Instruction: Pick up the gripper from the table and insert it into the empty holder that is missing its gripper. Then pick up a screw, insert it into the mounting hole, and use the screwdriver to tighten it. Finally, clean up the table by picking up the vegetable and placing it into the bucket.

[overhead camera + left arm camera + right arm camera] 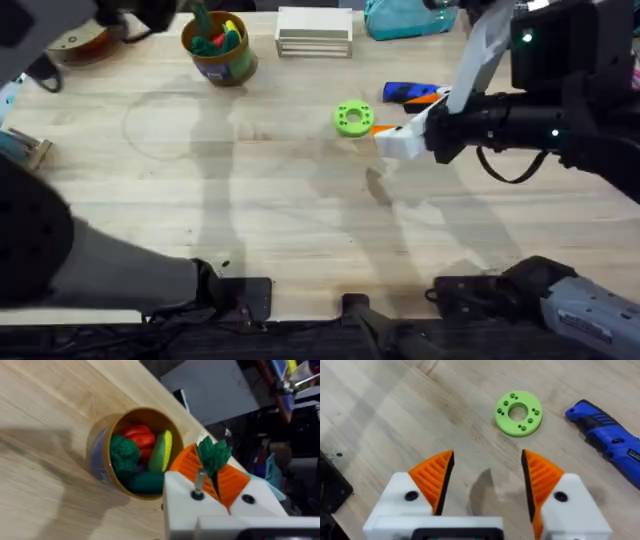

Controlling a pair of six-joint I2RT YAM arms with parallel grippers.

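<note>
Between my left gripper's (pixel 216 482) orange pads sits the vegetable (pixel 214 455), pinched by its lower end, dark-green crinkled leaves fanning out above the fingertips; it looks light and stiffish, a moulded toy, probably a little slick, so I judge the narrow stem end the right place to hold, since the leafy part would slip or twist. Just past it stands the bucket (pixel 127 452), round, yellow-rimmed, already holding red, green and yellow toy food; the vegetable hangs beside its rim, not yet over the opening as far as I can tell. Farther across the table (pixel 300 200), my right gripper (pixel 487 485) is spread wide with nothing between its pads, above bare wood; beyond it lie a light-green ring (pixel 518 412) and the blue screwdriver (pixel 607 440), fat, heavier-looking, best taken round its middle.
</note>
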